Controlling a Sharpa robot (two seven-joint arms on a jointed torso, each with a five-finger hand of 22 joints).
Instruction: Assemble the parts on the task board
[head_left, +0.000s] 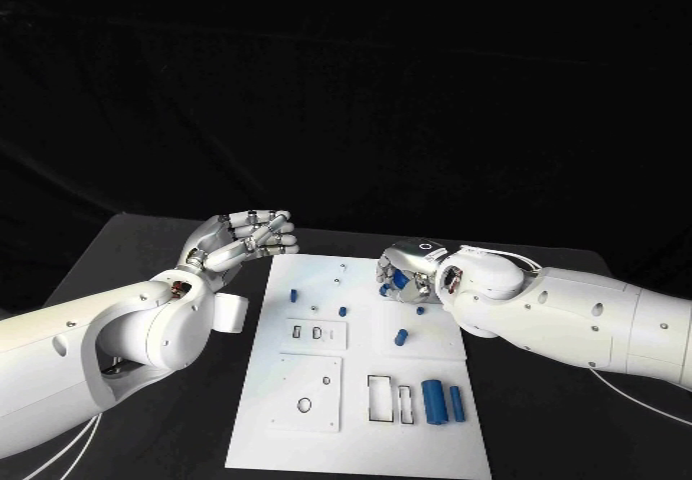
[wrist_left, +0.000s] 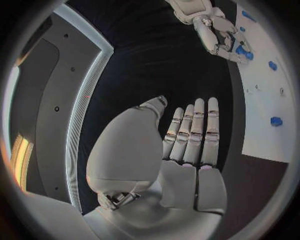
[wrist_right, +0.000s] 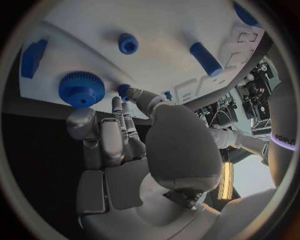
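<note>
Now we see the right hand (head_left: 408, 272) pinching a small blue part (wrist_right: 124, 90) over the task board (head_left: 361, 420); left hand (head_left: 245, 238), beside the board, is empty, fingers apart.

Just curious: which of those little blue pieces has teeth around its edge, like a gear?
The round blue gear by the right hand's fingers. Its rim is toothed; the other blue pieces nearby look smooth.

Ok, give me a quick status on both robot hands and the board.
Left robot hand open, fingers apart, holding nothing, at the task board's far left corner. Right robot hand over the board's far right, fingertips at a small blue part; grasp unclear. Nothing blocking.
</note>
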